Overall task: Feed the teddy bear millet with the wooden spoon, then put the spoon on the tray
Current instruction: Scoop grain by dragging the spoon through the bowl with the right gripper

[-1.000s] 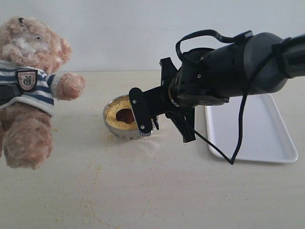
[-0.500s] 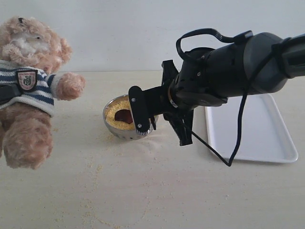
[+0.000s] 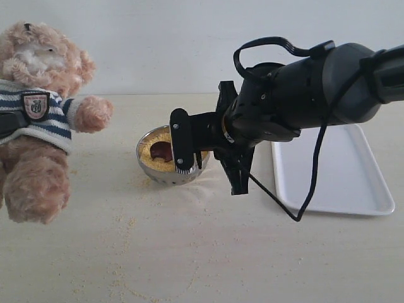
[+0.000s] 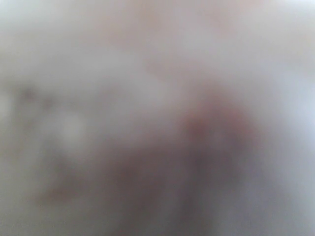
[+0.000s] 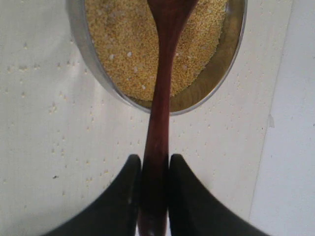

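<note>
You have a small round steel bowl standing upright on the table, about mid-width in the exterior view and closer to the table's back edge than to its front. Its shiny outer wall narrows toward the base, and in the right wrist view its rim reads as a thin grey ring. The table is pale beige and matte. Behind it, a plain off-white wall meets the tabletop along a straight line.

No words can be read. The badge on the teddy bear is too small to make out.
</note>
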You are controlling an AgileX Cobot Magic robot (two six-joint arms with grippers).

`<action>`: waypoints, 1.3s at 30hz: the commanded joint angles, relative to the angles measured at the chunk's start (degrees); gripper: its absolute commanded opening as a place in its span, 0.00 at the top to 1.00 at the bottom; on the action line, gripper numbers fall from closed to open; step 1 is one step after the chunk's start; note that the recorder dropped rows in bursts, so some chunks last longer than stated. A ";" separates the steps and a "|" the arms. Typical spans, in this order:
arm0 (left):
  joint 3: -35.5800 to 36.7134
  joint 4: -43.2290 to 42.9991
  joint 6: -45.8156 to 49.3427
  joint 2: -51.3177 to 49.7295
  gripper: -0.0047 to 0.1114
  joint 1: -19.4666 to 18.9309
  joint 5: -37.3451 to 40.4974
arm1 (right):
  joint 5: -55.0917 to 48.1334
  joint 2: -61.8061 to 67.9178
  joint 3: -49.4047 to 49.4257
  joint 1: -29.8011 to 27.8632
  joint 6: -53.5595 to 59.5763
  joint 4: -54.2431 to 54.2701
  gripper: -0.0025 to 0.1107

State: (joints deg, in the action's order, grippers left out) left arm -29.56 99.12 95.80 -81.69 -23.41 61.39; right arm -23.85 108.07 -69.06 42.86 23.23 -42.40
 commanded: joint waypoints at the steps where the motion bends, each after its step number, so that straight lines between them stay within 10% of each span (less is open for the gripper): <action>1: 0.31 0.82 0.25 0.01 0.92 0.04 0.95 | 0.39 -0.20 -0.24 0.25 -0.86 2.93 0.98; 39: 0.31 0.82 0.25 0.01 0.92 0.04 0.95 | -0.63 -0.20 -0.24 0.25 -0.93 9.15 0.98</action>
State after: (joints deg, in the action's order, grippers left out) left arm -29.56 99.12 95.80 -81.69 -23.41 61.39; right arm -24.84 108.07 -69.06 42.95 23.31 -33.62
